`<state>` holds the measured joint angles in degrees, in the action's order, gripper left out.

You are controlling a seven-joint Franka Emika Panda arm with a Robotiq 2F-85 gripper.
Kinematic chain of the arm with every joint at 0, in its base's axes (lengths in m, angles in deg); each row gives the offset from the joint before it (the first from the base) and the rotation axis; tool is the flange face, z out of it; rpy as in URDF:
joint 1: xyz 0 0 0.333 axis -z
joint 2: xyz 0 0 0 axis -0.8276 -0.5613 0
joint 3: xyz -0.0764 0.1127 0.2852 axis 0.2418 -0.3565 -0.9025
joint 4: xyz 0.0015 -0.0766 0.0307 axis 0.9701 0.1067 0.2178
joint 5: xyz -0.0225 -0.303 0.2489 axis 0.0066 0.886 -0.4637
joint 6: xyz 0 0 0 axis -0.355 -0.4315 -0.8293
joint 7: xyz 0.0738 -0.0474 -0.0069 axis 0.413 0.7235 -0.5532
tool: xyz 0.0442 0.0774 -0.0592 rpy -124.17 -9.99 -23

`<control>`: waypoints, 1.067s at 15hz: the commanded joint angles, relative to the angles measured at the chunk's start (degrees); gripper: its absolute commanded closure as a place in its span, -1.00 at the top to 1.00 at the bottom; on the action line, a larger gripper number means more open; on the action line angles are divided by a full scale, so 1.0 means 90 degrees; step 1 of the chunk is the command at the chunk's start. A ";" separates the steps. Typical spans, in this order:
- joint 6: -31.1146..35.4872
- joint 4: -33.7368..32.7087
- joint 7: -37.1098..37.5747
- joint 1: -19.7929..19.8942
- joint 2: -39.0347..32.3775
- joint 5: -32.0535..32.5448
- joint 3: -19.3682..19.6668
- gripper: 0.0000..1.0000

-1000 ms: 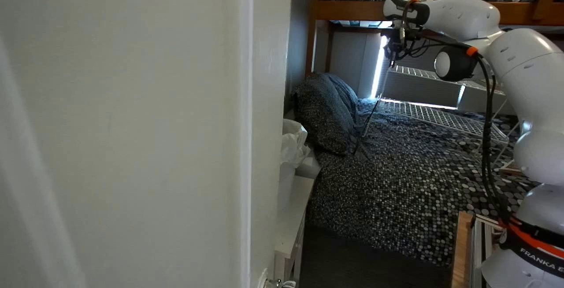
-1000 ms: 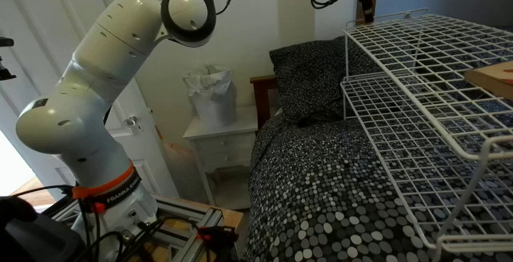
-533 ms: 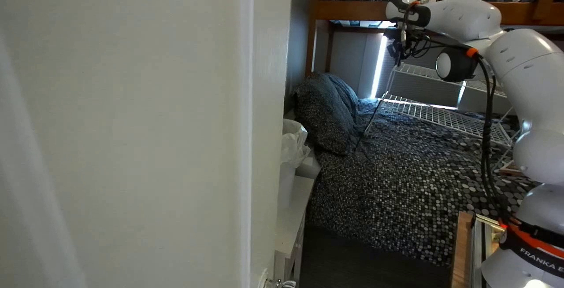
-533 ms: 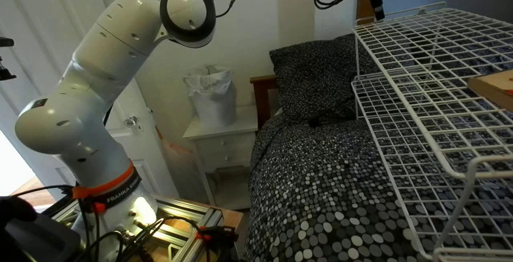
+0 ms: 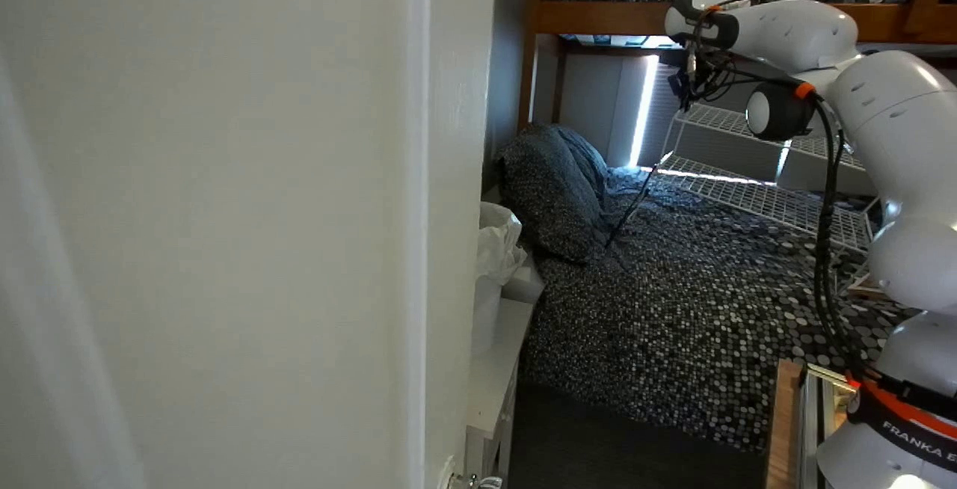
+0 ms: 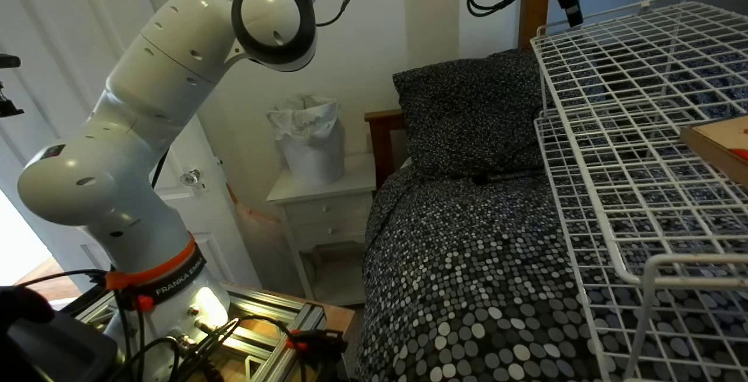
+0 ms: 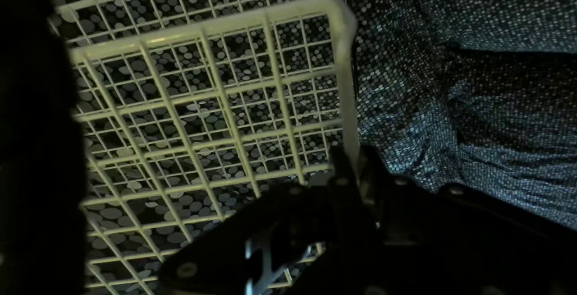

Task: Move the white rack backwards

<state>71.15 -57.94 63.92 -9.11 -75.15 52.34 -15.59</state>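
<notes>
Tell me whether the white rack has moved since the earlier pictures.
Yes: in an exterior view, the white rack has shifted toward the picture's right, farther from the unmoved pillow.

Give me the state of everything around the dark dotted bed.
White two-tier wire rack, gripped by its end rail.
Black two-finger gripper, closed on that rail.
Flat tan object, lying on the upper shelf.
White two-drawer nightstand, both drawers shut.
White bag-lined bin, upright on top.
Dark speckled pillow, propped up.
</notes>
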 commanded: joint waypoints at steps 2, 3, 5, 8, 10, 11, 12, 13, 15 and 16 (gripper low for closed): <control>-0.0263 0.0190 0.0547 0.0332 0.0012 0.0096 0.0014 -0.95; -0.0248 0.0196 0.0602 0.0332 0.0002 0.0088 0.0004 -0.95; -0.0161 0.0173 0.0763 0.0329 -0.0030 0.0069 -0.0018 -0.95; -0.0277 0.0202 0.0841 0.0307 -0.0008 -0.0053 -0.0166 -0.95; 0.0104 -0.0084 0.0432 0.0152 -0.0089 -0.0022 -0.0274 -0.79; 0.0103 -0.0087 0.0433 0.0151 -0.0104 -0.0030 -0.0290 -0.79; 0.0103 -0.0087 0.0435 0.0151 -0.0110 -0.0034 -0.0299 -0.79; 0.0103 -0.0087 0.0436 0.0151 -0.0113 -0.0036 -0.0302 -0.79; 0.0103 -0.0087 0.0440 0.0151 -0.0113 -0.0038 -0.0304 -0.79; 0.0103 -0.0087 0.0440 0.0153 -0.0113 -0.0039 -0.0305 -0.79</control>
<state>72.57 -57.85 67.81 -8.09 -75.81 51.42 -17.58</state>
